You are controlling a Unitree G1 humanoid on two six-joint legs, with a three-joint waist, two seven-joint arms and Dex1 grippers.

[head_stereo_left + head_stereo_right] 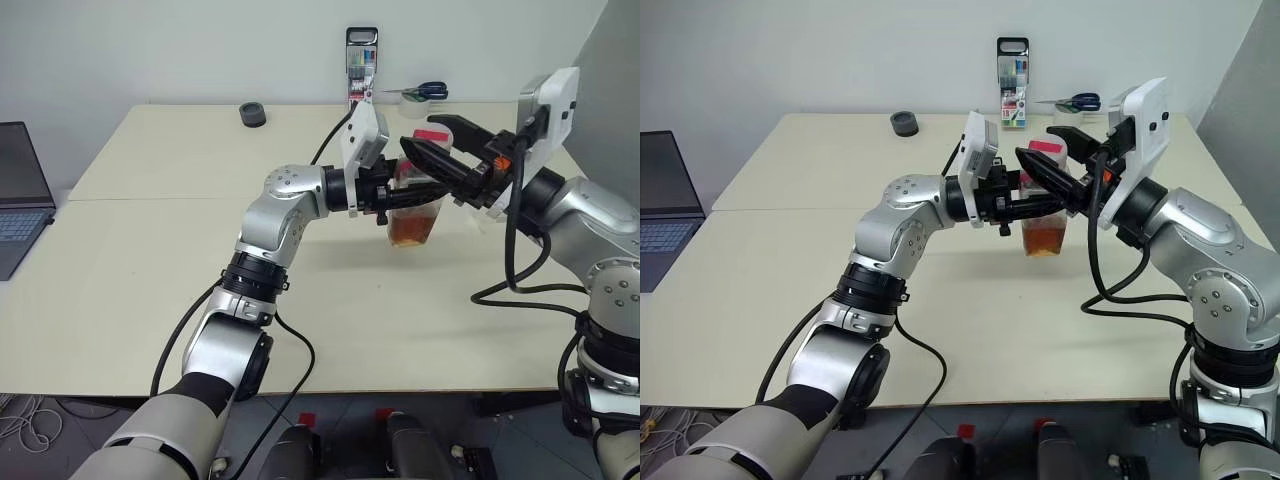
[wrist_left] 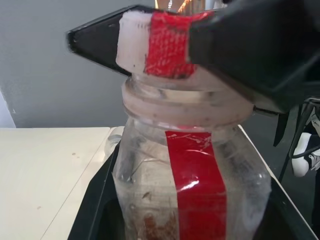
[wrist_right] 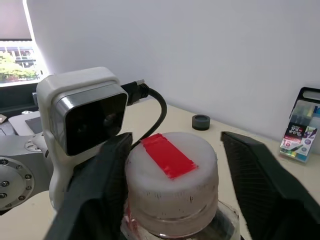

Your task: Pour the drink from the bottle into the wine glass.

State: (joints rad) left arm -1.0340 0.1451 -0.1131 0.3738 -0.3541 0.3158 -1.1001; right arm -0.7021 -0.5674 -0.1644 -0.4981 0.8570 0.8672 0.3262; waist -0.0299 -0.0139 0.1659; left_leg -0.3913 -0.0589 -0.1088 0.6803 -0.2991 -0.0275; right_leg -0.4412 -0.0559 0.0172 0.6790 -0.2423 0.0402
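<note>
Bottle being held above the table, cap being straddled by the second gripper.

The bottle [image 1: 1045, 215] is being gripped around its body by the closed left gripper [image 1: 1032, 205], raised well above the cream table [image 1: 150, 280]; the amber drink [image 1: 412, 229] is sitting in its lower part. The red-and-white cap [image 3: 170, 172] is being flanked by the right gripper [image 3: 172, 190], one finger touching it, the other standing apart, so the jaws are part open. Farther back, a small black ring [image 1: 253, 114], a pen pack [image 1: 361, 64] and scissors [image 1: 425, 92] are lying near the wall.
</note>
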